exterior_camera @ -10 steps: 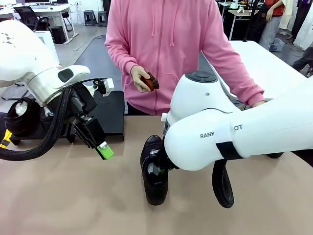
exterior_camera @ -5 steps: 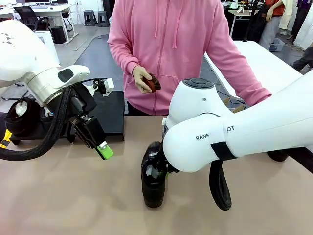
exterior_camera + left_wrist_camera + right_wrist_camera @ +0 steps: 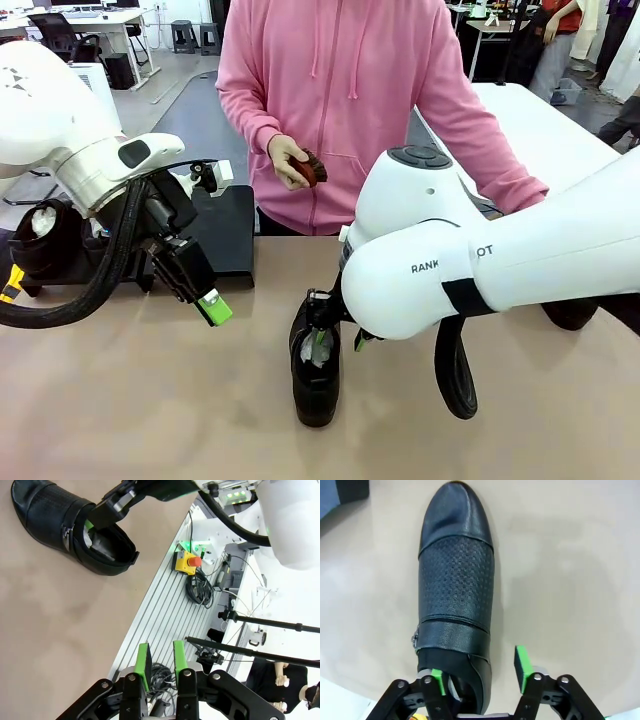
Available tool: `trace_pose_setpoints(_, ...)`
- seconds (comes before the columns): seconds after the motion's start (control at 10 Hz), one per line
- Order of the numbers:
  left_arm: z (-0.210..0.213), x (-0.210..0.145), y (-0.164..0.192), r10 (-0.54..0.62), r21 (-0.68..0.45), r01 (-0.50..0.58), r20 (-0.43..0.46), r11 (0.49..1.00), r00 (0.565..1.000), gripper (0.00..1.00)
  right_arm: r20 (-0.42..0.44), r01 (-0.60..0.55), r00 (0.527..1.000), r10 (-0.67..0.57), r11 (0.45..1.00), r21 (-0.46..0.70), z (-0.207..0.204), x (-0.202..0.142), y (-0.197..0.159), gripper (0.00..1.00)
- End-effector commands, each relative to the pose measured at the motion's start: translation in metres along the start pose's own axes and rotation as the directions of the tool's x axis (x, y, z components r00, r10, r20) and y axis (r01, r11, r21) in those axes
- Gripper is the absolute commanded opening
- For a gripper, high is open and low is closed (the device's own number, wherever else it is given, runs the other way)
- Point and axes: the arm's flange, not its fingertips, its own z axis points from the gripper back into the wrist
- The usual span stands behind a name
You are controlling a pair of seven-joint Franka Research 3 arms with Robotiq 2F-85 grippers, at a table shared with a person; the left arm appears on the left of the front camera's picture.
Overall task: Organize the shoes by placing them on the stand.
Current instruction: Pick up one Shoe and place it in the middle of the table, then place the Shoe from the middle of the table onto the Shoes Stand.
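Observation:
A black shoe [image 3: 316, 372] lies on the tan table near the middle, toe away from me. My right gripper [image 3: 338, 342] hovers at its heel end, open. In the right wrist view the shoe [image 3: 455, 595] points away; the right gripper [image 3: 480, 672] straddles its side wall, one pad inside the opening and the other pad clear outside. Another shoe [image 3: 38, 240] with white paper stuffing sits at the left end of the black stand [image 3: 228, 225]. My left gripper [image 3: 213, 305] hangs in front of the stand; the left gripper [image 3: 160, 661] has a narrow gap and holds nothing. The shoe [image 3: 60, 525] shows there too.
A person in a pink hoodie stands at the far side, holding a brown brush [image 3: 310, 167]. A black cable loop [image 3: 455, 375] hangs from my right arm over the table. A yellow stop-button box [image 3: 186, 562] sits on the rail beside the table edge.
My right gripper has opened and let go of the shoe, which now rests flat on the table. The right arm has shifted slightly. The left arm has not moved.

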Motion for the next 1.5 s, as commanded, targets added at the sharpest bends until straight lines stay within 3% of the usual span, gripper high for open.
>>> trace_pose_setpoints(0.0, -0.001, -0.003, 0.000, -0.016, -0.025, 0.017, 0.016, 1.000, 1.000, 0.28, -0.014, -0.005, 1.000, 0.006, 0.998, 0.060, 0.020, -0.005, -0.015, 1.00)
trace_pose_setpoints(0.2, -0.001, -0.003, 0.000, -0.016, -0.025, 0.017, 0.016, 1.000, 1.000, 0.28, -0.085, -0.028, 0.996, 0.036, 0.996, 0.090, 0.031, -0.006, -0.028, 1.00)
trace_pose_setpoints(0.3, -0.001, -0.003, 0.000, -0.016, -0.025, 0.017, 0.016, 1.000, 1.000, 0.28, -0.009, 0.008, 1.000, -0.007, 0.999, 0.045, 0.016, -0.001, -0.004, 1.00)
trace_pose_setpoints(1.2, -0.001, -0.003, 0.000, -0.016, -0.025, 0.017, 0.016, 1.000, 1.000, 0.28, -0.009, 0.008, 1.000, -0.007, 0.999, 0.045, 0.016, -0.001, -0.004, 1.00)
trace_pose_setpoints(1.3, 0.000, 0.000, 0.000, 0.000, 0.000, 0.000, 0.000, 1.000, 1.000, 0.28, -0.040, -0.004, 0.999, 0.006, 0.998, 0.059, 0.016, -0.001, -0.011, 1.00)
trace_pose_setpoints(1.4, -0.018, 0.027, -0.016, 0.077, 0.139, -0.061, -0.111, 0.988, 0.991, 0.28, -0.054, 0.065, 0.997, -0.063, 0.997, 0.035, 0.022, 0.004, -0.030, 1.00)
